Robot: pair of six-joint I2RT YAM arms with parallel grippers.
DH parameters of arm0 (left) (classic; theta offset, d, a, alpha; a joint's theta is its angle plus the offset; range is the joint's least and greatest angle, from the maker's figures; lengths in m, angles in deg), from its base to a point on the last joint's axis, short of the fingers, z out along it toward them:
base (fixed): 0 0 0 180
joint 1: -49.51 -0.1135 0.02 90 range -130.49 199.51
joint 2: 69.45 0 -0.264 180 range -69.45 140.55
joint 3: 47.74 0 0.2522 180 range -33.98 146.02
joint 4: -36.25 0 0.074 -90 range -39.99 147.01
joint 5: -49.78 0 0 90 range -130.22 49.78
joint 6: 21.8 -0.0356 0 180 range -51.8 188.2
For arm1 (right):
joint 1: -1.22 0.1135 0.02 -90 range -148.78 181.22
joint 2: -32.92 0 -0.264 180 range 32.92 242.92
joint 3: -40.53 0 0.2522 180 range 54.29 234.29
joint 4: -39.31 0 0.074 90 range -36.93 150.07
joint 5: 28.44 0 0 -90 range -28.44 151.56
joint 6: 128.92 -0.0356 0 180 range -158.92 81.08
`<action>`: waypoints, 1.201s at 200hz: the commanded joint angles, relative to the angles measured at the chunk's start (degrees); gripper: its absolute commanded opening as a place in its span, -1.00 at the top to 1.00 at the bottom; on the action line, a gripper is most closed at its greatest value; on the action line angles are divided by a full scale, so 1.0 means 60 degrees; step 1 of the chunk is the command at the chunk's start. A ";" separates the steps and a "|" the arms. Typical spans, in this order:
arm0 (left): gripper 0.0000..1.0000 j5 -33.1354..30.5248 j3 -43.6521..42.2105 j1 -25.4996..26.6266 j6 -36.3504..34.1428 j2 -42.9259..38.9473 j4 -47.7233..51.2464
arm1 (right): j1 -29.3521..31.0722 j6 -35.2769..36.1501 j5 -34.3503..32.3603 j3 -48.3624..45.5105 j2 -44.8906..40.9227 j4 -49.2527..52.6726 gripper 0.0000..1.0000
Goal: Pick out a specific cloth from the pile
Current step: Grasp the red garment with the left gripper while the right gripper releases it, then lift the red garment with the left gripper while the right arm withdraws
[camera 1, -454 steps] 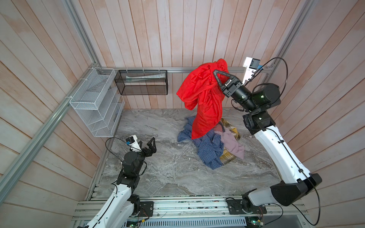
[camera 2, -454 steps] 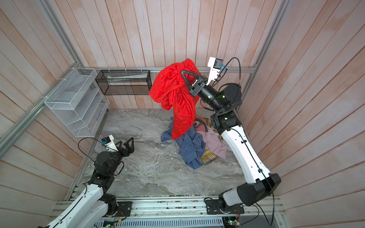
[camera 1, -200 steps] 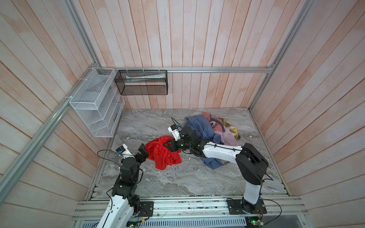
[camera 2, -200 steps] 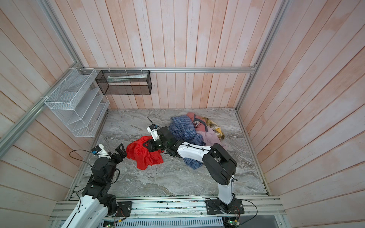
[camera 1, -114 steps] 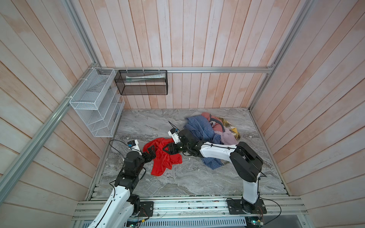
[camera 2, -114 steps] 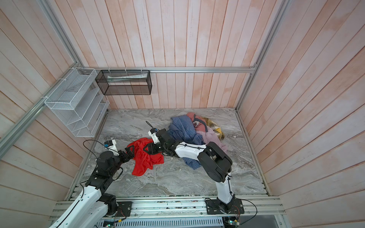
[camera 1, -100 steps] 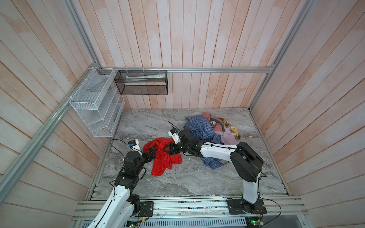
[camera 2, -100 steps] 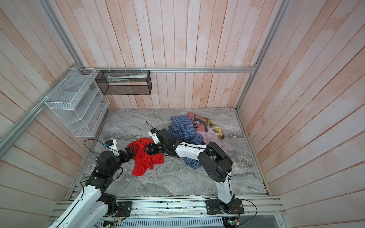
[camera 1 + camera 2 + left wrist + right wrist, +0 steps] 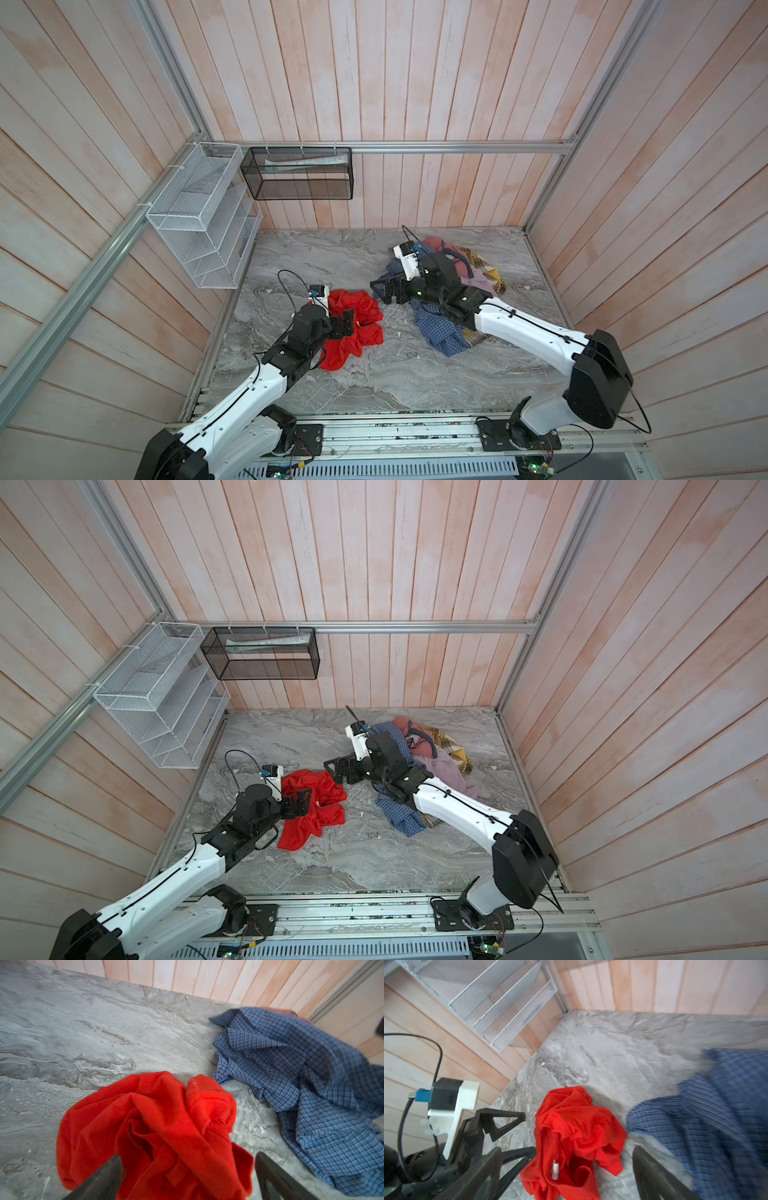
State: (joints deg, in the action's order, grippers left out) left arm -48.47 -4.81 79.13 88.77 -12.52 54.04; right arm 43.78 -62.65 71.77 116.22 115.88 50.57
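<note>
right claw (image 9: 380,291): mine, wide open, empty
left claw (image 9: 348,325): open too, tips over the cloth (image 9: 361,316)
cloth: on the worktop (image 9: 374,382) between my claws, just clear of the pile (image 9: 440,332)
to do: pretty much nothing, I reckon

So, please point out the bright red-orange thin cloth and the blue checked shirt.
bright red-orange thin cloth (image 9: 368,316): in a top view, on its crumpled middle.
blue checked shirt (image 9: 301,1068): in the left wrist view, on its middle folds.

The left arm (image 9: 245,390) and right arm (image 9: 528,332) have white shells, black joints and thin black cables; the left gripper (image 9: 351,323) and right gripper (image 9: 380,291) are black, with triangular fingers.
</note>
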 commanded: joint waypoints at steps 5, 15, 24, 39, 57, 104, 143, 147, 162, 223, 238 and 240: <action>-1.00 -0.0683 0.0563 0.0544 -0.0495 0.0920 0.0242 | -0.1005 0.0093 -0.0538 -0.1166 -0.0936 0.0359 -0.96; -1.00 -0.0517 0.0680 0.0637 -0.0464 0.1328 0.0107 | -0.1317 0.0095 -0.0685 -0.1466 -0.1335 0.0451 -0.96; -1.00 -0.0478 0.0828 0.0688 -0.0399 0.1731 0.0060 | -0.1552 0.0153 -0.0880 -0.1663 -0.1663 0.0593 -0.96; -1.00 -0.0521 0.1209 0.0724 -0.0336 0.2518 0.0253 | -0.1902 0.0287 -0.1149 -0.1940 -0.2166 0.0833 -0.96; -1.00 -0.0617 0.1665 0.0789 -0.0348 0.3417 0.0599 | -0.2529 0.0343 -0.1150 -0.2307 -0.2741 0.0994 -0.96; -1.00 -0.0605 0.2947 0.0964 -0.0215 0.5512 0.1875 | -0.4306 0.0778 -0.1249 -0.3066 -0.3807 0.1033 -0.96; -0.99 -0.0898 0.3255 0.1111 0.0224 0.6472 0.2415 | -0.5242 0.0995 -0.0925 -0.3243 -0.4081 0.0964 -0.96; -0.98 -0.0872 0.3229 0.1112 0.0259 0.6518 0.2394 | -0.5331 0.1008 -0.0875 -0.3259 -0.4106 0.0949 -0.96; -0.69 -0.0725 0.3160 0.1112 0.0330 0.6756 0.2261 | -0.5564 0.1037 -0.0703 -0.3317 -0.4158 0.0916 -0.96; 0.71 -0.0602 0.2479 0.0992 0.0525 0.5789 0.1859 | -0.6048 0.1259 -0.0409 -0.3404 -0.4449 0.1062 -0.96; 0.95 -0.0638 0.2369 0.0797 0.0527 0.5112 0.1939 | -0.6127 0.1259 -0.0357 -0.3432 -0.4522 0.1048 -0.96; 0.97 -0.0644 0.2352 0.0781 0.0526 0.5006 0.1936 | -0.6138 0.1259 -0.0356 -0.3436 -0.4531 0.1047 -0.96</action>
State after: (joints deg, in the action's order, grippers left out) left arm -53.72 11.59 85.12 91.24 22.34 62.83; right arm 7.79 -56.03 68.21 96.35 89.87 56.18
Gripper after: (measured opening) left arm 0.111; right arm 0.980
